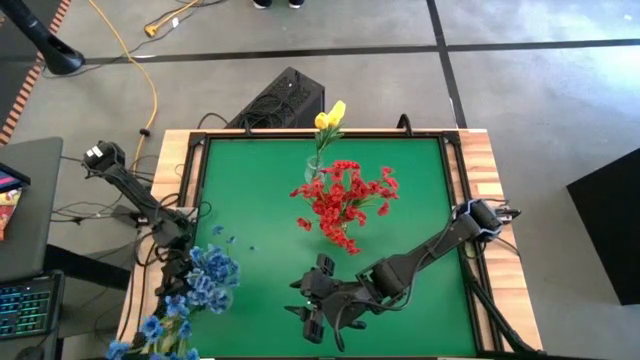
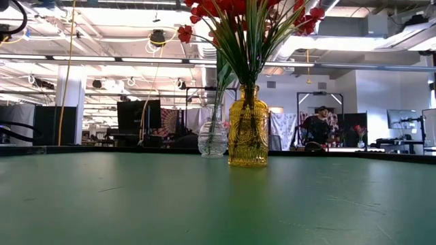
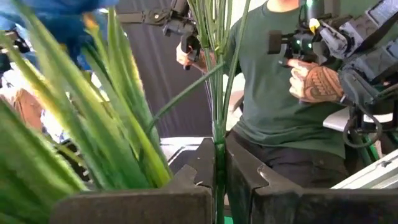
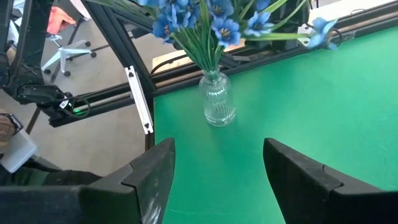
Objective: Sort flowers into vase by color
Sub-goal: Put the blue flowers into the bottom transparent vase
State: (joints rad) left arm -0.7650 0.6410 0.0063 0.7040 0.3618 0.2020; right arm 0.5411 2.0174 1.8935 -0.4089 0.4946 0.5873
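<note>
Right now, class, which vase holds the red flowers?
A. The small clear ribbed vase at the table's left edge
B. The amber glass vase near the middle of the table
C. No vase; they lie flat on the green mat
B: in the low view the red flowers rise from the amber glass vase.

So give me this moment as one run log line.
left hand: shut on blue flowers stem, table's left edge | right hand: open, empty, front centre | red flowers: in yellow vase

A black case (image 1: 278, 100) and yellow cable (image 1: 150, 90) lie on the floor beyond the table (image 1: 480, 160).
</note>
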